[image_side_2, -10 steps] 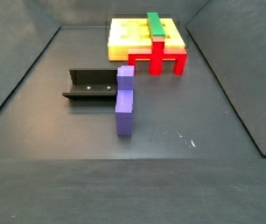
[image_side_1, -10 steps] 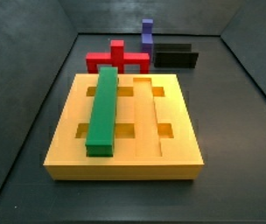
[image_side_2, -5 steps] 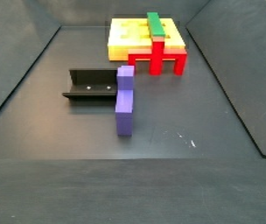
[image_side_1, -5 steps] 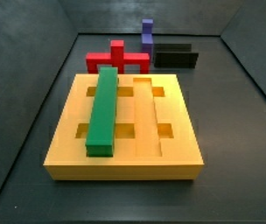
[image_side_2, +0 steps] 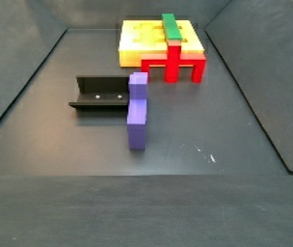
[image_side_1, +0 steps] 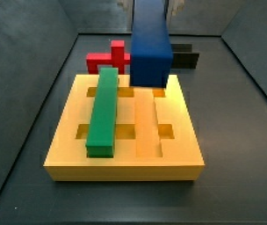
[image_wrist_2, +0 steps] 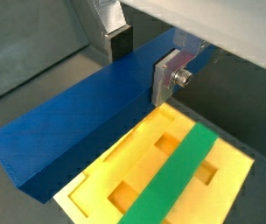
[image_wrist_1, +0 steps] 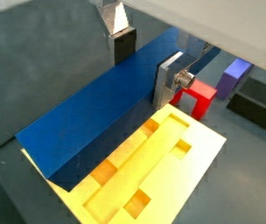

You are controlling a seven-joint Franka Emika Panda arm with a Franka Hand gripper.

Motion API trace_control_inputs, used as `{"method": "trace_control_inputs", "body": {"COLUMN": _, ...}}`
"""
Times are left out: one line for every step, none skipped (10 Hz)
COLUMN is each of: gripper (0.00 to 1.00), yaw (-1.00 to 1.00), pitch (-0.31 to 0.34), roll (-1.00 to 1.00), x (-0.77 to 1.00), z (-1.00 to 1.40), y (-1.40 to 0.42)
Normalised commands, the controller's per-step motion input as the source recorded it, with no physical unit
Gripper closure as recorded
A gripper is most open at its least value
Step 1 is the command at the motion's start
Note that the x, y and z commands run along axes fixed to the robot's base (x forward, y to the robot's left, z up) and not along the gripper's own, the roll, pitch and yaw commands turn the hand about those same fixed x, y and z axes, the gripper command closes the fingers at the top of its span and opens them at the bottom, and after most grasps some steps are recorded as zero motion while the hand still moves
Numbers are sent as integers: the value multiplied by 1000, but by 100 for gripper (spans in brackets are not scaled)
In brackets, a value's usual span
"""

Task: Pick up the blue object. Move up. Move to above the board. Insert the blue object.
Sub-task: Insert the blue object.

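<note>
my gripper point(image_wrist_1: 143, 59): clamped on one blue object point(image_wrist_1: 101, 109)
below: one board point(image_wrist_2: 129, 179), one green bar point(image_wrist_2: 177, 169)

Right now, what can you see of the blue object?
The blue object is a long, plain royal-blue bar with a matte look. In both wrist views the gripper clamps it, one of the fingers on each long face. In a side view it is held level over the board. Whether they touch is unclear.
</note>
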Motion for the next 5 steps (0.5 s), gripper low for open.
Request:
{"method": "trace_control_inputs", "body": {"gripper": 100, "yaw": -37, "pitch": -136, "roll": 0, "x": 0, "z": -971, "y": 77}}
{"method": "trace_control_inputs", "body": {"gripper": 100, "yaw": -91, "pitch": -154, "roll": -23, "x": 0, "z": -886, "y": 166}}
{"method": "trace_control_inputs", "body": {"gripper": 100, "yaw": -20, "pitch": -179, "roll": -146, "x": 0, "z": -711, "y": 57}}
{"method": "trace_control_inputs", "body": {"gripper": 100, "yaw": 0, "pitch": -196, "roll": -101, "x": 69, "z": -751, "y": 0}}
{"method": "trace_control_inputs", "body": {"gripper": 100, "yaw": 0, "pitch": -126, "roll": 0, "x": 326, "z": -600, "y": -20}}
